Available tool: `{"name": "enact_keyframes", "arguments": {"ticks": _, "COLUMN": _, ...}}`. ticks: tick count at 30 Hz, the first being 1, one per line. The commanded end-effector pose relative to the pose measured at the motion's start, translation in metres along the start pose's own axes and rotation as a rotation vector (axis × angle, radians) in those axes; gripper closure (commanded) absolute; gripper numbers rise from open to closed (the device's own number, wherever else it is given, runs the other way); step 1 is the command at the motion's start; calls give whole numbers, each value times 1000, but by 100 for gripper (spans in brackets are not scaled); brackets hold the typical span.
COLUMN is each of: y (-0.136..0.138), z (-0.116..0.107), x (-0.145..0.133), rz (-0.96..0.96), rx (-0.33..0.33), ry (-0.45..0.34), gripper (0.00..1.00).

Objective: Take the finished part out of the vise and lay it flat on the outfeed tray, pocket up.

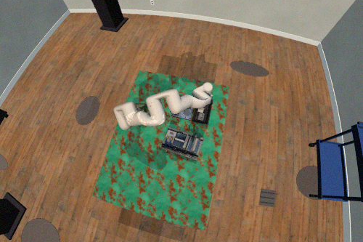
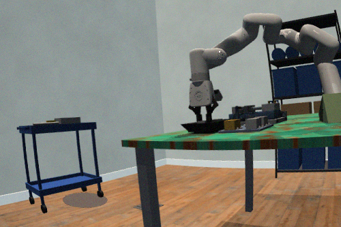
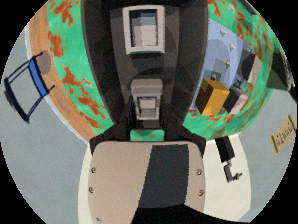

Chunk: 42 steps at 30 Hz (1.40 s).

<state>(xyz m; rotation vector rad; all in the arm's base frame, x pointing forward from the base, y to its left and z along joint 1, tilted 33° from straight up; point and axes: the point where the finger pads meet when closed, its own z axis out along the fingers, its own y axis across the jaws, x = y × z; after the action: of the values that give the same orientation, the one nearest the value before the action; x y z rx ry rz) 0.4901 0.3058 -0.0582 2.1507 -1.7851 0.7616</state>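
The black outfeed tray stands at the table's near end; it also shows in the overhead view and fills the middle of the wrist view. My gripper points straight down into the tray, its fingertips at about rim height. It is shut on a small grey part, the finished part, held low over the tray floor. A second grey square piece with a lighter middle lies on the tray floor farther along. The vise stands on the green table and is apart from the gripper.
A blue plate with a yellow block and grey blocks lies right beside the tray. A shelf rack stands behind the table. A blue cart stands on the floor at the left.
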Motion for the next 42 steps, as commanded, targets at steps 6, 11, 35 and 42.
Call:
{"name": "enact_keyframes", "arguments": {"ticks": 6, "y": -2, "z": -2, "x": -1, "rz": 1, "rx": 4, "ry": -3, "gripper": 100}}
{"name": "enact_keyframes", "arguments": {"ticks": 11, "y": -2, "z": -2, "x": -1, "rz": 1, "rx": 4, "ry": -3, "gripper": 100}}
{"name": "enact_keyframes", "arguments": {"ticks": 35, "y": -2, "z": -2, "x": -1, "rz": 1, "rx": 4, "ry": -3, "gripper": 31}}
{"name": "enact_keyframes", "arguments": {"ticks": 42, "y": -2, "z": -2, "x": -1, "rz": 1, "rx": 4, "ry": -3, "gripper": 31}}
